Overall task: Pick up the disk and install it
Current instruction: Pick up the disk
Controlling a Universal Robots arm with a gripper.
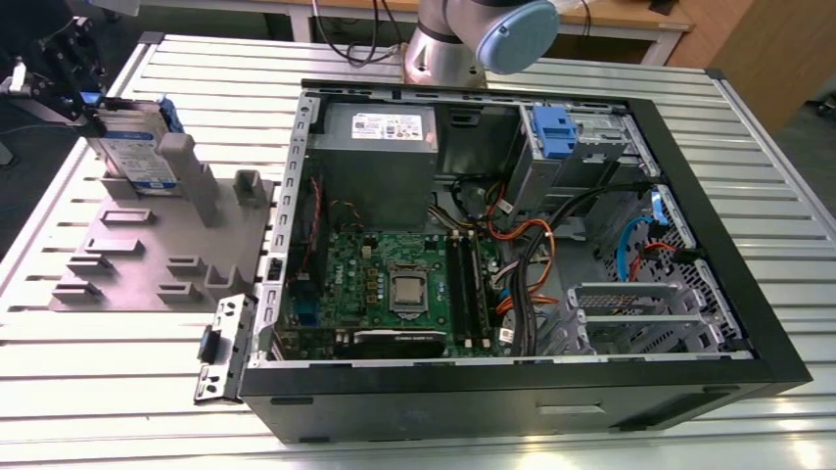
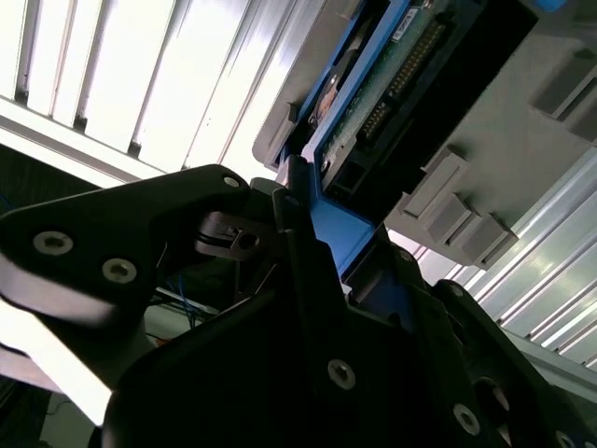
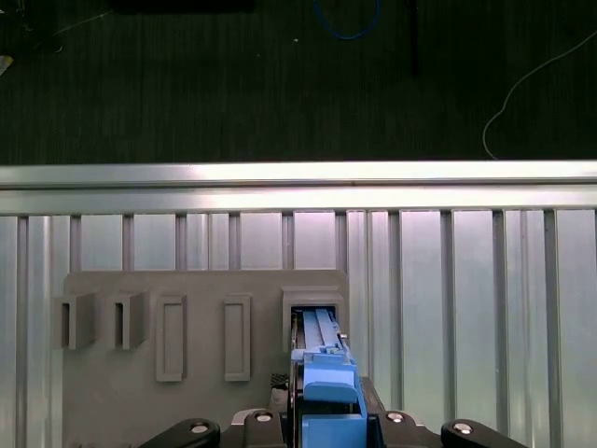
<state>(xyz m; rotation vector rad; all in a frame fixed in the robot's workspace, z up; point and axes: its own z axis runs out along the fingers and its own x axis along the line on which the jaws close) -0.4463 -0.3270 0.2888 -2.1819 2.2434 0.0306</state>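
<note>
Fingers [image 2: 291, 222] of your gripper [image 1: 86, 110] clamp the blue frame [image 3: 331, 392] of the disk [image 1: 141, 155], which stands on edge in the grey holder [image 1: 124, 269]. Treat it as stiff, dense and shock-sensitive; hold the frame, never the board [image 2: 373, 105].

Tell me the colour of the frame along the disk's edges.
Blue; it shows best on the disk in the first wrist view.

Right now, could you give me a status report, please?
Gripper shut on disk, at its blue frame. Disk upright in grey holder. Open computer case alongside.
</note>
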